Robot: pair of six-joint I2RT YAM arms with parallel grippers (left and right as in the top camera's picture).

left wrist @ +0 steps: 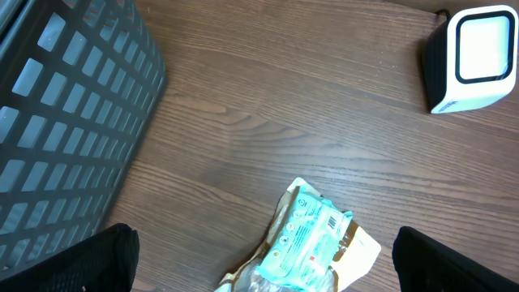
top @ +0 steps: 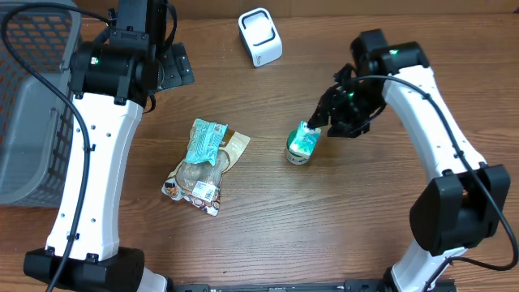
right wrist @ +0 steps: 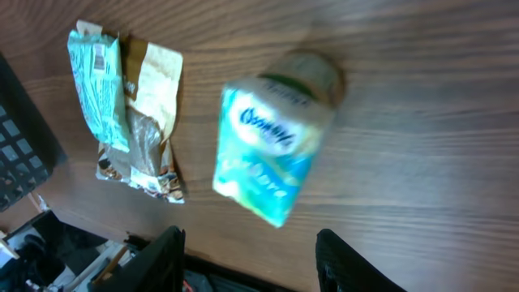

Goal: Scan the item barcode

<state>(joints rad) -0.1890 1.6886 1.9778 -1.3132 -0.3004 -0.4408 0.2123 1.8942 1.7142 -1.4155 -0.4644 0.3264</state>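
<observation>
Tub with a teal and white packet sticking out of it sits just right of centre on the desk, and it's blurred in the right wrist view. Right fingers are part spread at the packet's top edge; whether they touch it, I can't tell. Snack pouch lies flat to its left, well apart. White scanner stands at the far edge. Left fingers hang spread wide to one side of the pouch, near the grey basket.

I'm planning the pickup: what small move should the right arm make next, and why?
Probably ease the right gripper forward around the teal packet in the cup before closing: the wrist view shows its jaws apart, with the packet just beyond the fingertips, not yet between them.
</observation>
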